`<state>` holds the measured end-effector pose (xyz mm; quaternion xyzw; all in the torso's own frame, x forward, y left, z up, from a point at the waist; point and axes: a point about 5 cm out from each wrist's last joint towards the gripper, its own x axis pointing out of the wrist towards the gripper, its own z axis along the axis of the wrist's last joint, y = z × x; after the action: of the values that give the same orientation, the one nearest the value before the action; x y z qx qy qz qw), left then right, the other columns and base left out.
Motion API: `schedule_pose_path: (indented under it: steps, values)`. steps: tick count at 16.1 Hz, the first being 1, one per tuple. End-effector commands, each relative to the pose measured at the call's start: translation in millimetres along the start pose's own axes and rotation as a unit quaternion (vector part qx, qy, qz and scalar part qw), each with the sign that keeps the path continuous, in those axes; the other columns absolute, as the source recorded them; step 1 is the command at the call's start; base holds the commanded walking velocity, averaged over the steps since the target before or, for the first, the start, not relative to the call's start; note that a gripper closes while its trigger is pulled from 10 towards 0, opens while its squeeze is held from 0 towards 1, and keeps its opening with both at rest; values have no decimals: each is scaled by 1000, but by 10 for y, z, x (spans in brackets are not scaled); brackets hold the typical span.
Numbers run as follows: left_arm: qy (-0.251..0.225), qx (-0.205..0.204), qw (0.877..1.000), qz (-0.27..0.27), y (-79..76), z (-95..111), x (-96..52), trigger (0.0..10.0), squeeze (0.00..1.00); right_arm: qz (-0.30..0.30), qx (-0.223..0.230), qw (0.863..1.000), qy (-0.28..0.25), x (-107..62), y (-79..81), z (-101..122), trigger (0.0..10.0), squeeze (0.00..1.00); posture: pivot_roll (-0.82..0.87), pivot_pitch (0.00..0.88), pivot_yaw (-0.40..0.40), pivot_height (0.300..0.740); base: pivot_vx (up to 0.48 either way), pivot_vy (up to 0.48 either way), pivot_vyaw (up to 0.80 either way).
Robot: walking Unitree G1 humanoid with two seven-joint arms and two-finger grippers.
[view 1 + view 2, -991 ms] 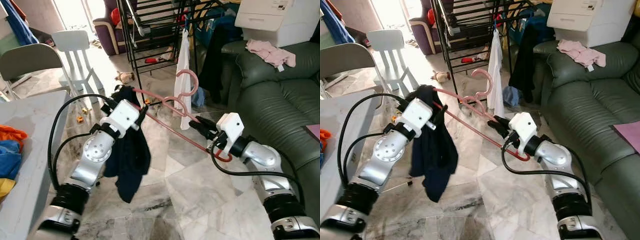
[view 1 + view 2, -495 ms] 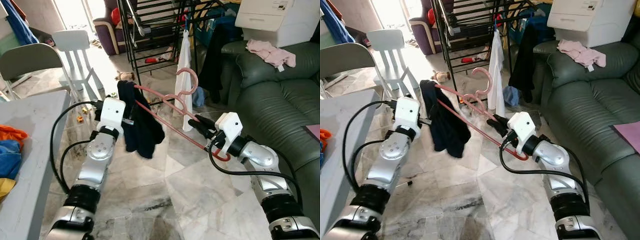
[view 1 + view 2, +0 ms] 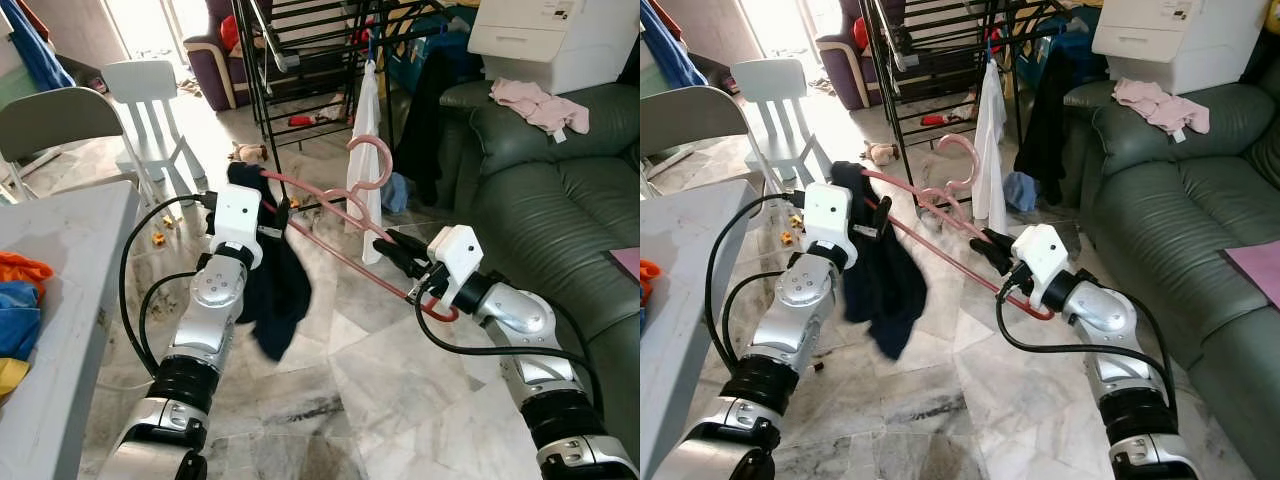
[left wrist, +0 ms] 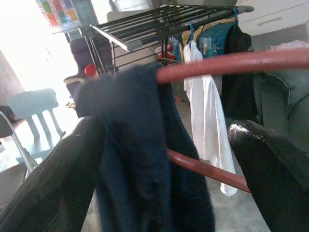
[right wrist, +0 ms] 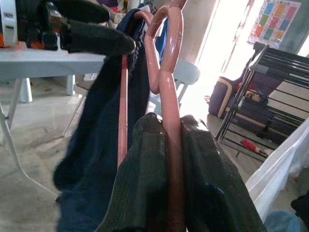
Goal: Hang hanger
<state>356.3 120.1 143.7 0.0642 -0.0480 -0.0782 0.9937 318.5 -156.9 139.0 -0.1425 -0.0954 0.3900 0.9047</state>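
My right gripper [image 3: 396, 251] is shut on the upper bar of a pink hanger [image 3: 340, 205], and its fingers [image 5: 145, 183] clamp the pink hanger [image 5: 171, 96] from both sides. The hook [image 3: 375, 160] points up toward the black drying rack [image 3: 300, 60]. A dark navy garment [image 3: 270, 290] is draped over the hanger's left end and hangs down. My left gripper [image 3: 275, 215] is at that end, open. Its fingers [image 4: 58, 183] stand wide apart around the dark garment [image 4: 140, 159] and the hanger bar [image 4: 231, 63].
The rack stands ahead with a white shirt [image 3: 368, 140] and dark clothes hanging on it. A green sofa [image 3: 560, 200] fills the right side. A grey table [image 3: 70, 260] with coloured clothes [image 3: 15, 300] is at my left, chairs [image 3: 150, 100] beyond it.
My left arm has shifted at the hanger's left end. The navy garment swung out sideways half a second ago and is still swinging now. The right gripper kept its hold.
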Motion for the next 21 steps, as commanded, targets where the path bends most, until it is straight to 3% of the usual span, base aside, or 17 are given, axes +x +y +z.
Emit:
schedule_pose_path:
  steps: [1,2,3,4,9,10,12,21]
  values:
    - [5,-4,1000,6,53,7,26,10000,0,14,-11,999,-32,67,17,144,10000,0,-120,0,114,740,0,0,0]
    - [9,-9,1000,7,56,-8,32,10000,0,25,-6,999,-34,61,34,153,10000,0,-123,0,115,740,0,0,0]
    - [10,-12,1000,7,58,-16,40,6863,0,28,-7,999,-34,56,40,158,10000,0,-126,0,115,740,0,0,0]
    - [11,-10,1000,7,60,-14,53,4745,0,33,-5,999,-34,49,50,162,10000,0,-129,0,115,740,0,0,0]
    - [5,-12,1000,11,88,23,92,2863,0,35,-4,999,-31,32,64,162,10000,0,-131,0,116,740,0,0,0]
    - [4,-12,1000,12,96,19,92,1333,0,36,-3,999,-31,34,66,166,10000,0,-131,0,116,740,0,0,0]
    - [5,-12,1000,13,113,4,87,0,0,37,-4,999,-31,39,68,173,10000,0,-129,0,115,740,0,0,0]
    - [1,-11,1000,14,137,2,93,0,0,36,-5,999,-29,48,48,179,10000,0,-130,0,111,740,0,0,0]
